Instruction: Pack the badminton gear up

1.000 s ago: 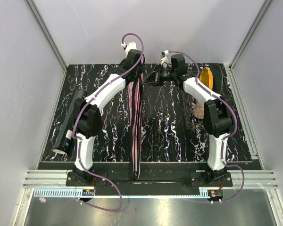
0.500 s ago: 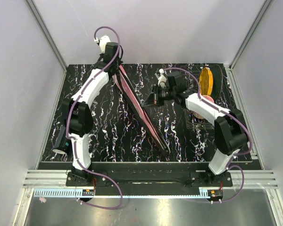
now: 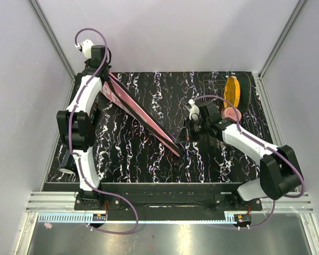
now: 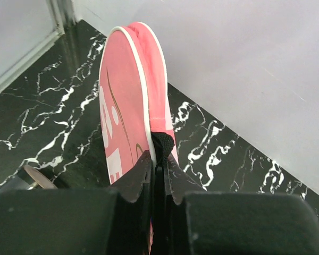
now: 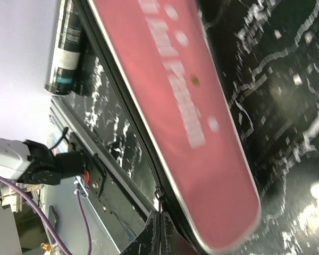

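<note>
**Overhead and wrist views.** Pink cover [image 3: 143, 118] spans diagonally from upper left to frame centre. Left hand [image 4: 158, 159] pinches its wide end; right hand [image 5: 160, 224] pinches its narrow end at the zip. Black tube [image 5: 68, 50] lies at the overhead view's lower left, judged still to pack. Rackets and shuttlecocks are unseen, possibly inside.

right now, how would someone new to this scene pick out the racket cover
Start at the black marbled table and look to its far left corner. From there a long, flat pink cover slants towards the middle, pinched by the left claw and the right claw. Unlike the yellow disc and black tube, it is pink with white edging and lettering.
</note>
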Available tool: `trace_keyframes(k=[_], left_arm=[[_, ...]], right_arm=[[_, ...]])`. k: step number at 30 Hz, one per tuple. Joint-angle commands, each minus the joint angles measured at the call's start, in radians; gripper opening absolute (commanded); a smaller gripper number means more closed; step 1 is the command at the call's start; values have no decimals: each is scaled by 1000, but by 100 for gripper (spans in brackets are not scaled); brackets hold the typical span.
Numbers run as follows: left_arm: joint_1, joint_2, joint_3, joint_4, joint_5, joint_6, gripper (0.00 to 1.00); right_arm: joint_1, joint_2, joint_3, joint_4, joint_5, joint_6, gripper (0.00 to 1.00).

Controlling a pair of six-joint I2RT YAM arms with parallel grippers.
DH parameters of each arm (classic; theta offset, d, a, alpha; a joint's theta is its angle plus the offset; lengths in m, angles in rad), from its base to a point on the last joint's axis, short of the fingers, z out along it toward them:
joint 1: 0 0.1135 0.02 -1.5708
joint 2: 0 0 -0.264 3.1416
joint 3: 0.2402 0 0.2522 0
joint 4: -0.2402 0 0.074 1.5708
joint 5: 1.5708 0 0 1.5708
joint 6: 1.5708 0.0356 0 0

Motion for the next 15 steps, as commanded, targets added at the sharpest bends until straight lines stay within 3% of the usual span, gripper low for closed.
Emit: trace_keyframes(k=[1, 9, 13, 14, 15], left_arm=[[48, -45, 8, 126, -60, 25, 0], [80, -22, 12, 117, -48, 13, 0], [80, -28, -1, 106, -19, 2, 0], [78, -33, -3, 97, -8, 0, 0], [77, -37, -6, 97, 4, -1, 0]], right_arm=[[8, -108, -98, -64, 43, -23, 0], [8, -156, -248, -43, 130, 72, 0], [10, -131, -212, -74, 159, 31, 1], [8, -131, -189, -97, 167, 12, 10], [8, -145, -145, -111, 168, -14, 32]])
